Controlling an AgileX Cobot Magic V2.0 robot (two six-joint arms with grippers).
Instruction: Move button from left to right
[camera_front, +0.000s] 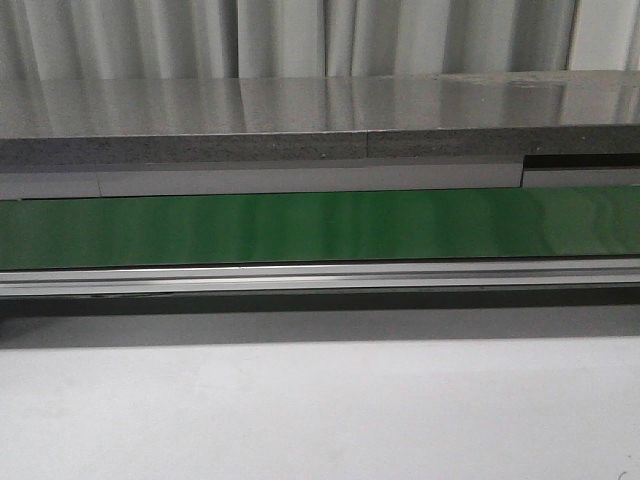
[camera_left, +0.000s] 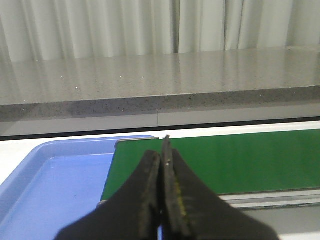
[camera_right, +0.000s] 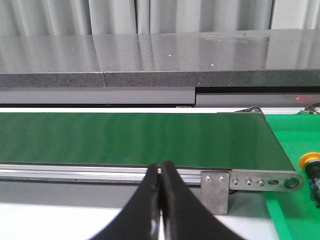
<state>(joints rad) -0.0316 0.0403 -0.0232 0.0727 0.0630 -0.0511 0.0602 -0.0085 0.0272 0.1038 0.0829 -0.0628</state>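
Observation:
The button (camera_right: 310, 161), a yellow round cap on a black body, lies on a green mat (camera_right: 295, 135) just past the conveyor's end, at the edge of the right wrist view. My right gripper (camera_right: 161, 167) is shut and empty, hanging in front of the belt's aluminium rail, well short of the button. In the left wrist view my left gripper (camera_left: 161, 150) is shut with nothing in it, over the other end of the green belt (camera_left: 240, 160). Neither gripper appears in the front view.
A blue tray (camera_left: 45, 190) sits beside the belt's end under the left gripper. The green conveyor belt (camera_front: 320, 228) with its metal rail (camera_front: 320, 278) crosses the scene. A grey stone-like shelf (camera_front: 320, 120) runs behind it, and white tabletop (camera_front: 320, 410) lies in front.

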